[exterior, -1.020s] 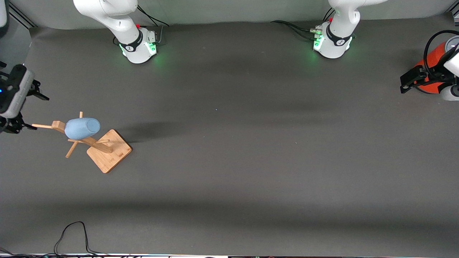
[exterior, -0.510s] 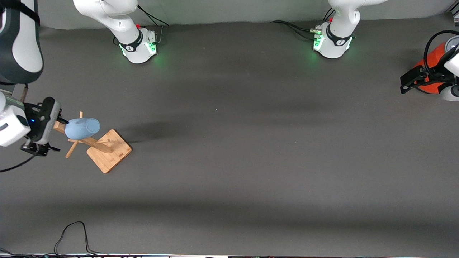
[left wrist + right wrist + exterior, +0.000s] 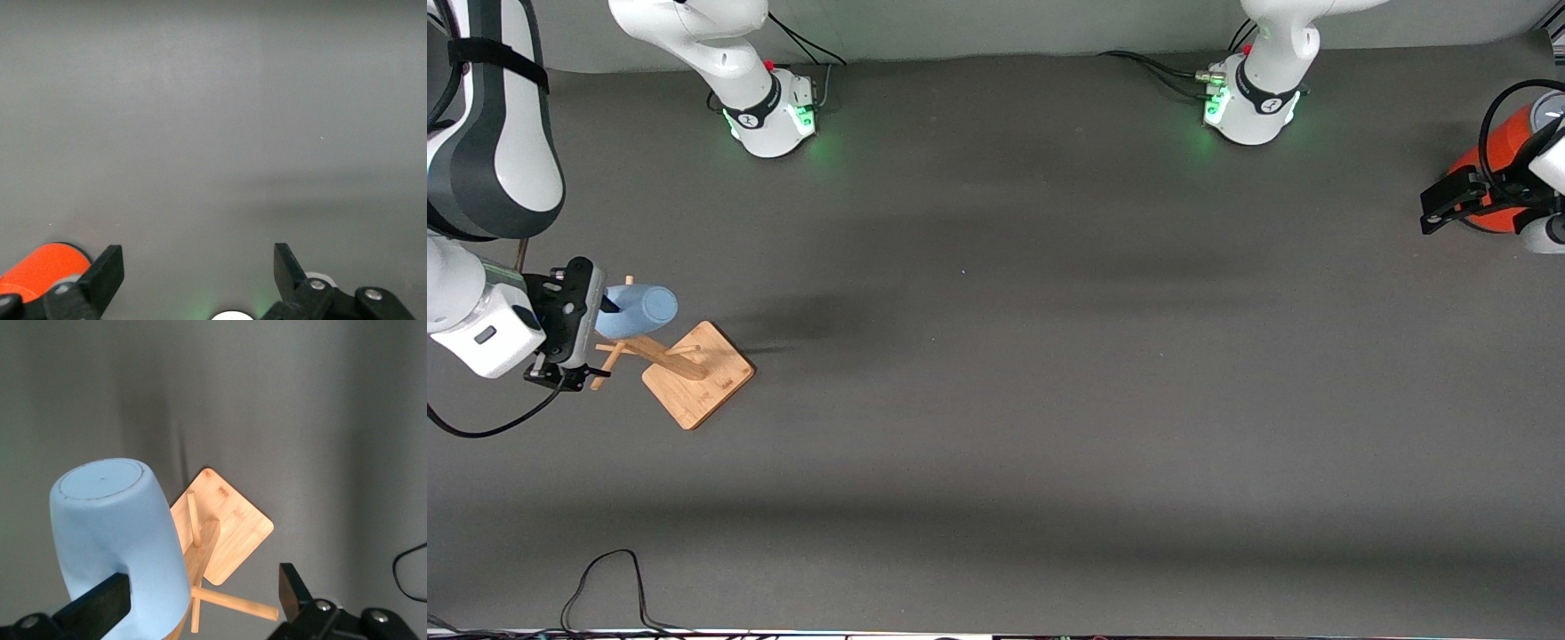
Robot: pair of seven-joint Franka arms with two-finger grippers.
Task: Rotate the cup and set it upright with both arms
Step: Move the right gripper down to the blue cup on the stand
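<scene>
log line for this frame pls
right gripper: open, at cup, not shut on it | cup: hung bottom-up on wooden rack | left gripper: open, waiting by orange can

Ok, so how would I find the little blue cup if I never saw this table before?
Look toward the right arm's end of the grey table for the wooden rack with pegs on a square base. The cup hangs upside down on a peg, with the open right gripper at it. It is small, plain light blue and has no handle, unlike the big orange can.
</scene>
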